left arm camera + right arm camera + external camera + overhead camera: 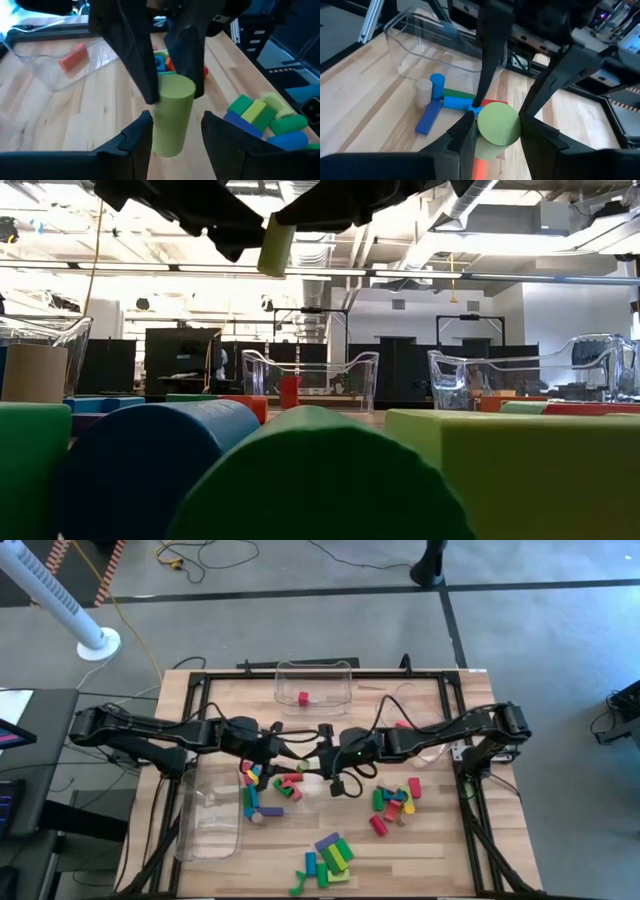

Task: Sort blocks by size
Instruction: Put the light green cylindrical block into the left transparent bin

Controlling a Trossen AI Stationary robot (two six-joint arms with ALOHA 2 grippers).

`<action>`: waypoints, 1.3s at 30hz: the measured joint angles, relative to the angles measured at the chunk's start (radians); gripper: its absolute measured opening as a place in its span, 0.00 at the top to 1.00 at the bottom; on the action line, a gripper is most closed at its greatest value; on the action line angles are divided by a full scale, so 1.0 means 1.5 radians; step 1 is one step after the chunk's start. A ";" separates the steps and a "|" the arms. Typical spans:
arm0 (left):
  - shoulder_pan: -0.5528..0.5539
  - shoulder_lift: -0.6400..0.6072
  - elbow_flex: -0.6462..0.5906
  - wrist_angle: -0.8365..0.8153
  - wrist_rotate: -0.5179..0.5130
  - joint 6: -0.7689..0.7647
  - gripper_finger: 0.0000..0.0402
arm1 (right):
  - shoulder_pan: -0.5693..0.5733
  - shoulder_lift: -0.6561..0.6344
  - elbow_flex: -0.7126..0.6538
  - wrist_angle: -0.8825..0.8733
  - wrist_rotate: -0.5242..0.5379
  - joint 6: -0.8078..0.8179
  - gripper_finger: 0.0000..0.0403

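A light green cylinder block (172, 115) hangs high above the table's middle, shown in the low view as the cylinder (276, 245) under the dark hands. My left gripper (176, 116) and my right gripper (497, 120) meet there from opposite sides, only the right one shut on it. From above, the left gripper (295, 752) and the right gripper (335, 755) almost touch. Other blocks lie on the wood in loose heaps: one (265, 785) below the grippers, one (395, 802) to the right, one (328, 860) near the front edge. My left gripper has the cylinder's lower half (159, 135) between its two fingers, which come slanting down from the table's left side and lie across it. One finger (142, 132) lies against it; at the other a thin gap shows. The cylinder is lifted clear and nearly upright. My right gripper pinches the cylinder's upper end (482, 131) between its two fingers, which slant down from the table's right side and lie across the block. The round top face (499, 122) tips toward this wrist. The block hangs clear of the table.
A clear bin (313, 672) at the far middle holds a red block (303, 698). Another clear bin (210, 830) lies at the near left. Large green, blue and yellow blocks (300, 480) fill the low view's foreground. Black frame rails (470, 790) run along the table's sides.
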 joint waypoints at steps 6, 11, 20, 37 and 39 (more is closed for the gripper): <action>0.000 0.000 0.000 0.006 0.010 -0.004 0.60 | 0.000 0.000 0.000 0.009 0.018 -0.014 0.60; 0.000 0.000 0.000 0.009 0.006 -0.005 0.60 | 0.001 0.000 0.000 0.038 0.018 -0.028 0.60; 0.000 0.000 0.000 0.034 0.005 -0.002 0.60 | 0.001 0.000 0.000 0.075 0.021 -0.044 0.60; 0.000 0.012 0.000 0.034 -0.002 0.025 0.69 | 0.003 0.001 -0.001 0.072 0.034 -0.047 0.60; 0.000 0.012 0.000 0.030 -0.007 0.025 0.69 | 0.003 0.001 -0.001 0.068 0.036 -0.047 0.60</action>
